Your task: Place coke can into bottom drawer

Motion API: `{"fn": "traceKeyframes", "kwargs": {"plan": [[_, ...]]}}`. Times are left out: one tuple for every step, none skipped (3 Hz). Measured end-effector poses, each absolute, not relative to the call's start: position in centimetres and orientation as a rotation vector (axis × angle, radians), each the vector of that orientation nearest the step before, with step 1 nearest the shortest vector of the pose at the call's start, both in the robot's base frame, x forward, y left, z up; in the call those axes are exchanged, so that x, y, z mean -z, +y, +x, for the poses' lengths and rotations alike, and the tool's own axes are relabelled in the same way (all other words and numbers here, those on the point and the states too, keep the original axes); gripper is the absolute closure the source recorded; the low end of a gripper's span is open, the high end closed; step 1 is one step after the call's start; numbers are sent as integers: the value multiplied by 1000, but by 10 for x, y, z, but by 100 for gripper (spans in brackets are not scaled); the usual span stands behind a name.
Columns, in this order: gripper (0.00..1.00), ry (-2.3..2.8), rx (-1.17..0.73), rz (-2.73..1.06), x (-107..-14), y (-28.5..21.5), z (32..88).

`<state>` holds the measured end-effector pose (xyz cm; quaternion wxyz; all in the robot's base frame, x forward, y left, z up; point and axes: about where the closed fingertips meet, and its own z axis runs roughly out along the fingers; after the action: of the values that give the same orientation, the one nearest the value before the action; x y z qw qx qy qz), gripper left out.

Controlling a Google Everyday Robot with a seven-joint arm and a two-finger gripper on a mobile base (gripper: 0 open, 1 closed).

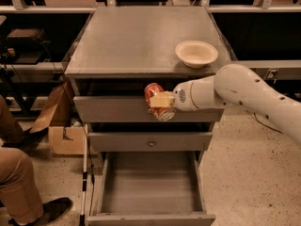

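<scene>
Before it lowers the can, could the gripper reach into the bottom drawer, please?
Probably yes: the gripper, shut on the coke can, hangs before the top drawer; the bottom drawer lies open below, nothing between.
</scene>
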<state>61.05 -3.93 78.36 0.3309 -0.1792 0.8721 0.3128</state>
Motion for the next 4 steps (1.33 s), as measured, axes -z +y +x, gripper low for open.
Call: {"fn": "traceKeyframes", "kwargs": {"plan": [[100, 2374, -847, -465, -722, -33, 619], [100, 2453, -842, -477, -664, -20, 623], [100, 2453, -842, -477, -664, -20, 623], [100, 2595, -782, -499, -600, -15, 620]]}}
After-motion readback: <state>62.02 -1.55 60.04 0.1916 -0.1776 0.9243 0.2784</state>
